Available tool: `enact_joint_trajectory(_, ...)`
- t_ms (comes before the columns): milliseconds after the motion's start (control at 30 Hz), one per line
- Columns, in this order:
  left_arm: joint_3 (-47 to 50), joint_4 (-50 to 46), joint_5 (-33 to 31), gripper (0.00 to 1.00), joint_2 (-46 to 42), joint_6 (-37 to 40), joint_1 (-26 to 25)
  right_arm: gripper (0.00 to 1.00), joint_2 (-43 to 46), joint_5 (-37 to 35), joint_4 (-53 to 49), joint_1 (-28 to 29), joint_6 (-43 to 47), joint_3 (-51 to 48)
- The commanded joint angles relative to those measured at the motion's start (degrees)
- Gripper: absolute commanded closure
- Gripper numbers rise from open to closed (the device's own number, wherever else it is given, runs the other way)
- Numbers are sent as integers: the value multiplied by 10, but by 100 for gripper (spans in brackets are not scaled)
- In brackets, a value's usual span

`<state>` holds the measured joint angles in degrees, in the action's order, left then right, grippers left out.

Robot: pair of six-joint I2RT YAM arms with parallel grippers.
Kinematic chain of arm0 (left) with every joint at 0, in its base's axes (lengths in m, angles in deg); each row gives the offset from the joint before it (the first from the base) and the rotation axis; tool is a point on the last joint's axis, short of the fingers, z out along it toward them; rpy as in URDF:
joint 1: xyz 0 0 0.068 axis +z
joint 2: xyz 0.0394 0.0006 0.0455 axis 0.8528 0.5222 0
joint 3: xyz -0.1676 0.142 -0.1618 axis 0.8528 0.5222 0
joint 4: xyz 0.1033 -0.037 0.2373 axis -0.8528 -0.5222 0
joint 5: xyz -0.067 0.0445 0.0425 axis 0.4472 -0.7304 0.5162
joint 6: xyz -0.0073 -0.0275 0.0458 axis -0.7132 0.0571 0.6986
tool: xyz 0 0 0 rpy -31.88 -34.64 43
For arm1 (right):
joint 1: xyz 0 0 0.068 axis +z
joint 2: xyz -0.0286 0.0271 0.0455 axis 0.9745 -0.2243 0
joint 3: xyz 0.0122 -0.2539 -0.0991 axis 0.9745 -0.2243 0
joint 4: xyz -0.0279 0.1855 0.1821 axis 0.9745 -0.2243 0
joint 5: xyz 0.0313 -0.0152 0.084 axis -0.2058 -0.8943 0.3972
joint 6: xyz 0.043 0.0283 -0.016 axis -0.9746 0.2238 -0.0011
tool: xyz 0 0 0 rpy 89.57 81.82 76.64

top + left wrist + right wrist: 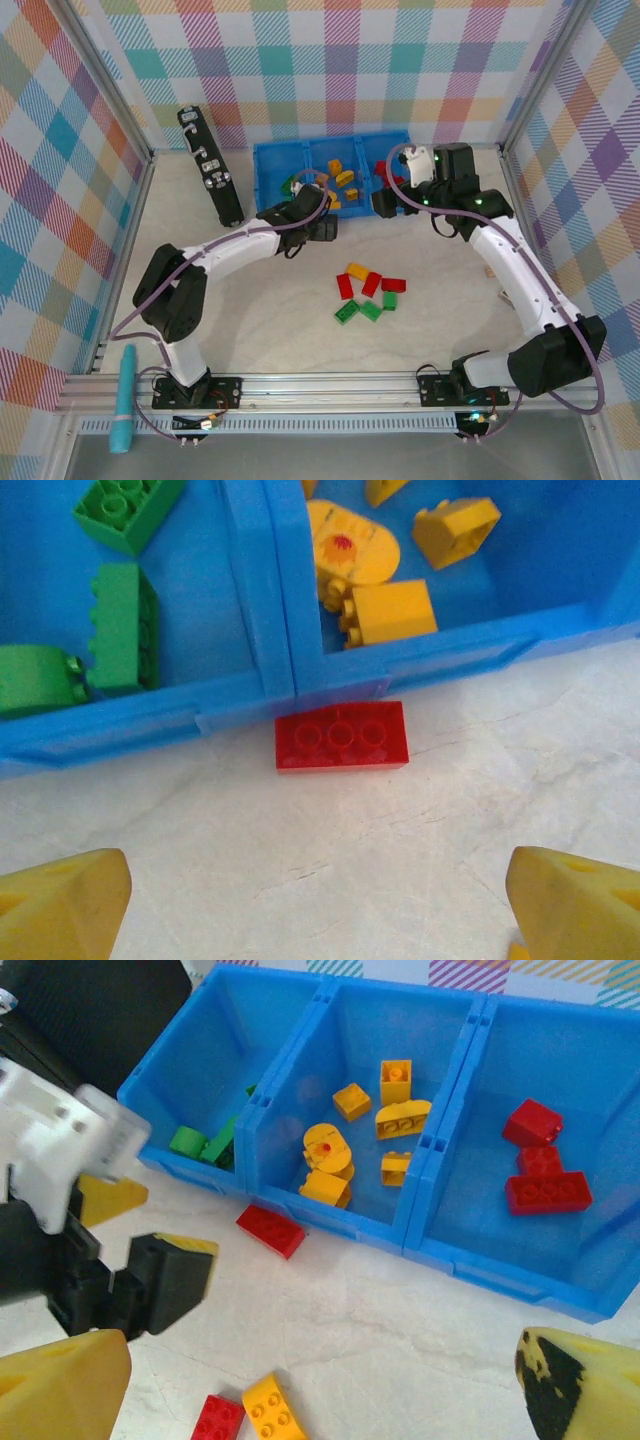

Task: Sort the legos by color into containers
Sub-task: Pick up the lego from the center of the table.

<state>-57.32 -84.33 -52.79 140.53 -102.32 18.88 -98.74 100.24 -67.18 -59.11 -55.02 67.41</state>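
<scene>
The blue bin [268, 160] sits at the far edge of the tabletop [260, 330], about midway along it, with its 3 compartments side by side. From the right wrist camera, the left compartment holds green bricks [190, 1142], the middle one yellow bricks [400, 1120], and the right one 3 red bricks [545, 1192]. 1 lone red brick [341, 736] lies flat on the tabletop, studs down. It is right against the bin's near wall, below the divider between the green and yellow compartments. A loose cluster of legos [370, 295] lies near the middle of the tabletop, well apart from the bin. As far as I can make out, it has 1 yellow, 3 red and 3 green.

The left gripper [320, 910] hangs just on the near side of the lone red brick. Its yellow fingers [60, 905] are spread wide, with nothing between them and nothing touched. The right gripper [320, 1400] hovers in front of the bin's near wall, toward the red compartment. Its jaws are also wide apart and empty, with bare tabletop beneath.

A black device with white buttons [210, 165] lies at a slant toward the far left corner, near the bin's left end.
</scene>
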Motion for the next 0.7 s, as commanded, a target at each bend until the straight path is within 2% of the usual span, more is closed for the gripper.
enact_joint_trajectory(0,-6,9,9,5,32,-24,-8,1,11,4,0,-3,-2,18)
enact_joint_trajectory(300,-64,26,6,4,134,-11,-6,1,21,-12,-12,-4,10,21)
enact_joint_trajectory(667,-120,57,4,3,205,-6,8,1,24,-18,-19,-3,14,23)
